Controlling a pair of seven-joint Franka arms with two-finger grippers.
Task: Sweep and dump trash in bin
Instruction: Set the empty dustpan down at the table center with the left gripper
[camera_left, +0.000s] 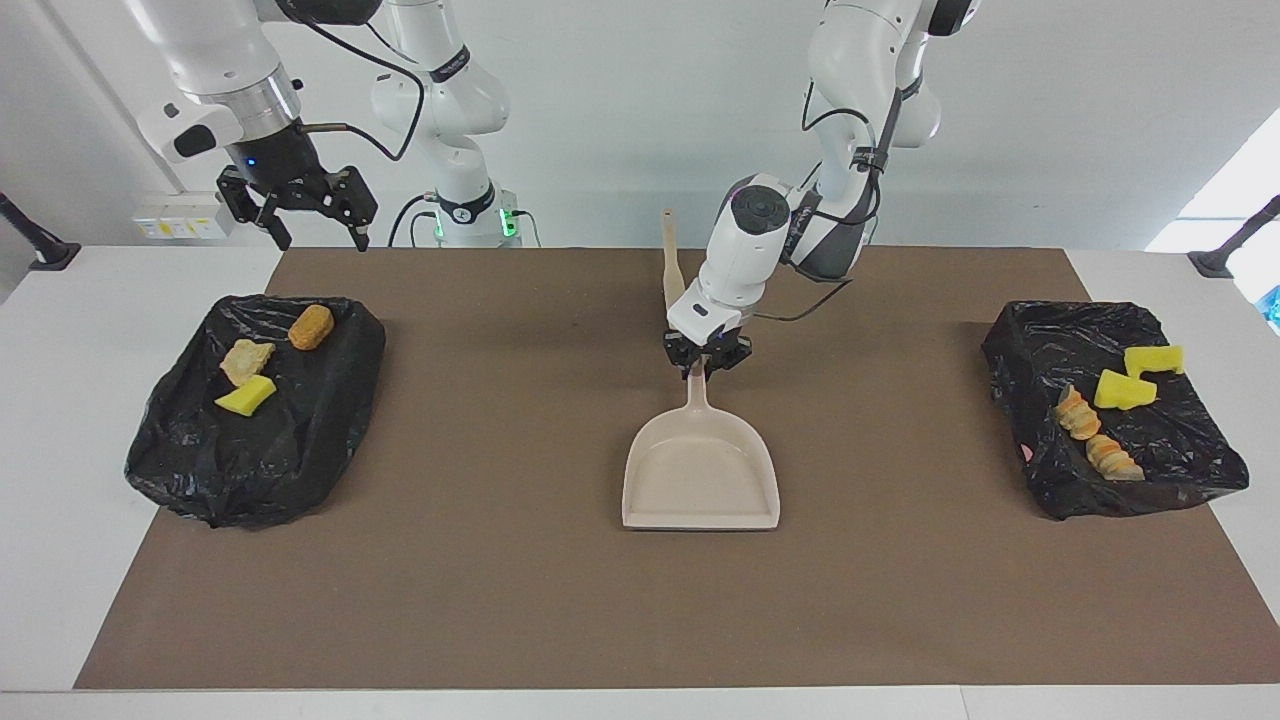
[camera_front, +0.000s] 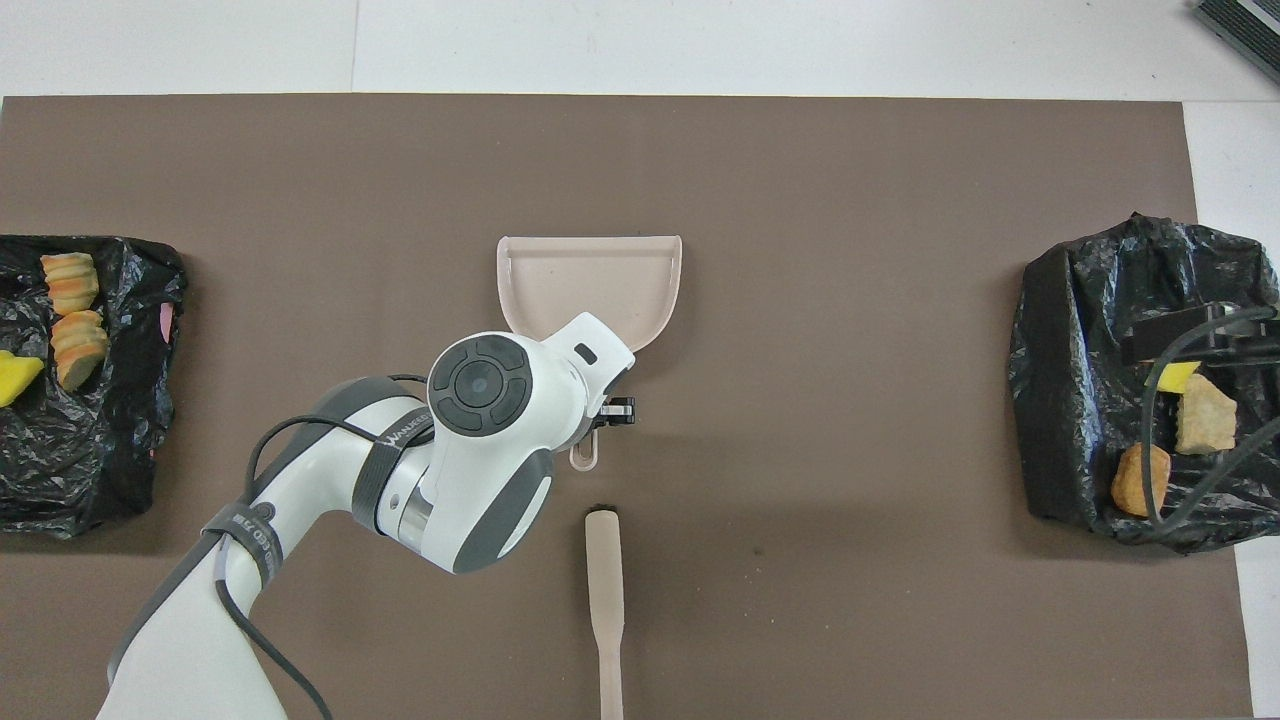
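All trash (camera_left: 247, 378) binned, apparently clear of jaws.

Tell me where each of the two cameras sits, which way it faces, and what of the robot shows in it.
Facing view: high across the table, looking at the robots; both arms show, left tool at the dustpan handle, right tool open, waiting above the table's edge.
Overhead view: high above the robots' end, looking steeply down; the left arm and part of the right tool show.
Shared: dustpan, brush, both black bags holding the trash.
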